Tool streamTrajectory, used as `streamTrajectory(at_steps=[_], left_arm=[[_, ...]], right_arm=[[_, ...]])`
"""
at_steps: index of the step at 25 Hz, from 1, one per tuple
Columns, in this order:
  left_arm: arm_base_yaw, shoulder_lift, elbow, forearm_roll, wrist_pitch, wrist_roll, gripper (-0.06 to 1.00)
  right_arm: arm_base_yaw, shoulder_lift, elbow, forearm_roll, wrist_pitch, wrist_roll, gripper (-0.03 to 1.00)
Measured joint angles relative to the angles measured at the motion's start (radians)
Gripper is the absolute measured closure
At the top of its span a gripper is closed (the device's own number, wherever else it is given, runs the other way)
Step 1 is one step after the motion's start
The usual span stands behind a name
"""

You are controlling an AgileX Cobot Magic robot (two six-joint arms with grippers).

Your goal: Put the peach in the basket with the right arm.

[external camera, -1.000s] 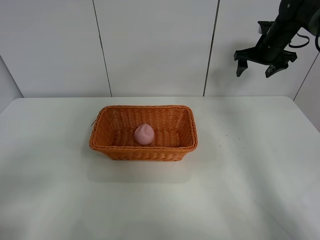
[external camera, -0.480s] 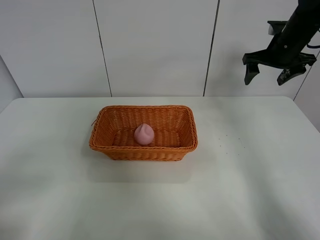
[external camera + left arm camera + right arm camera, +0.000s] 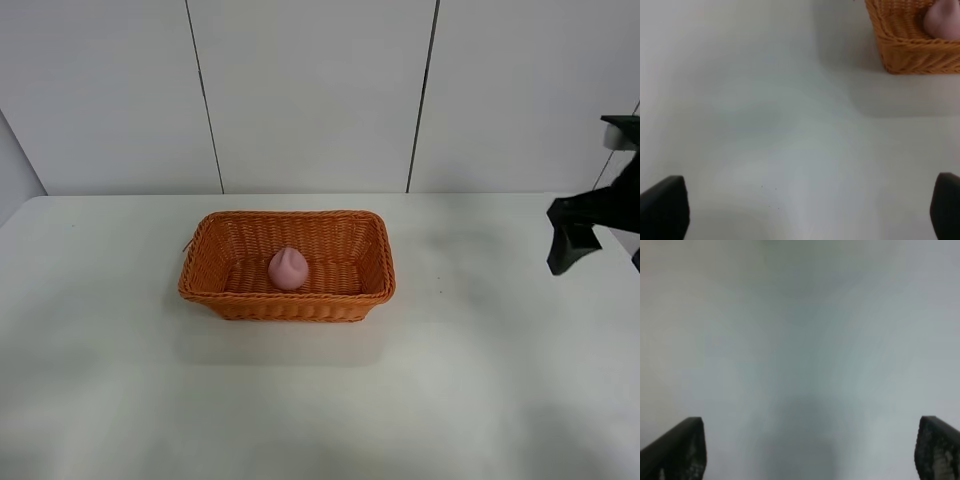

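Peach (image 3: 288, 268) sits inside basket (image 3: 287, 300); no writing legible.

Right gripper (image 3: 810, 450): spread wide, nothing held between.
Fingers (image 3: 682, 450): two dark tips seen at 7 and 5 o'clock.
Surface (image 3: 800, 340): pale, blurred, bare, filling the view.

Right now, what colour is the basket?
Orange-brown woven wicker basket, clearest in the exterior high view.

A white table (image 3: 320, 400) stands before pale wall panels (image 3: 310, 90).
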Motion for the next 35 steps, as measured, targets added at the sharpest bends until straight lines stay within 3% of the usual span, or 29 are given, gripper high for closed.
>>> streamTrajectory(at_steps=[8,15,27,35], left_arm=[[0.000,0.000,0.000,0.000,0.000,0.000,-0.04],[0.000,0.000,0.000,0.000,0.000,0.000,-0.04],[0.000,0.000,0.000,0.000,0.000,0.000,-0.04],[0.000,0.000,0.000,-0.001,0.000,0.000,-0.04]], right_arm=[[0.000,-0.496,0.363,0.000,-0.009,-0.010,0.33],[0.000,-0.949,0.555,0.000,-0.156,-0.010,0.33],[0.000,-1.358,0.603,0.019,-0.181,0.000,0.34],[0.003,-1.375,0.605,0.019,-0.184,0.000,0.34]])
